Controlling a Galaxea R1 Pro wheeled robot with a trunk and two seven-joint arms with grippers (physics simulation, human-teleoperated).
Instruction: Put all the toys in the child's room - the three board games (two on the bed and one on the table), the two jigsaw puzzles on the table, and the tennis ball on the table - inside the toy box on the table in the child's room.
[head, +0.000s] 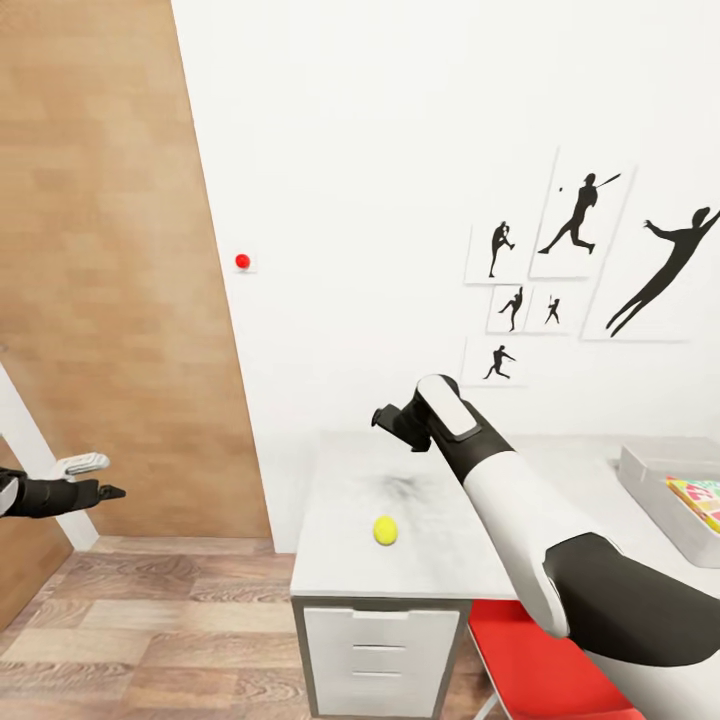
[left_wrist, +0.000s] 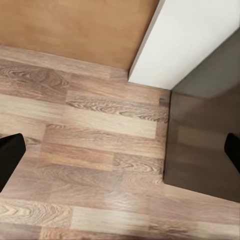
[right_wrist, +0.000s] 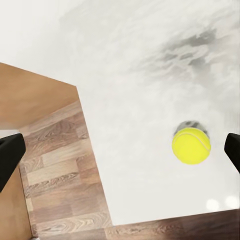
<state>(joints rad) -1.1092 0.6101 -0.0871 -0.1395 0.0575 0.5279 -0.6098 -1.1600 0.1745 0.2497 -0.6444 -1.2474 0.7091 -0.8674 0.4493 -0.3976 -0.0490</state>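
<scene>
Pale grey table (head: 440, 560) carries the toy box (head: 655, 490) at its far right and the ball (head: 385, 530) alone near the left edge. Right gripper (right_wrist: 120, 150) hangs above it, jaws wide; a clumsy nudge could roll it off. Left gripper (left_wrist: 120, 150), also wide, overlooks floor (left_wrist: 90, 165).

A white wall (head: 400, 200) is carrying black athlete silhouette prints (head: 580, 215) and a small red dot (head: 242, 261). A wooden panel (head: 110, 260) is standing beside it, wood plank flooring (head: 150, 630) is spreading below, and a red chair (head: 540, 670) is sitting nearby.
</scene>
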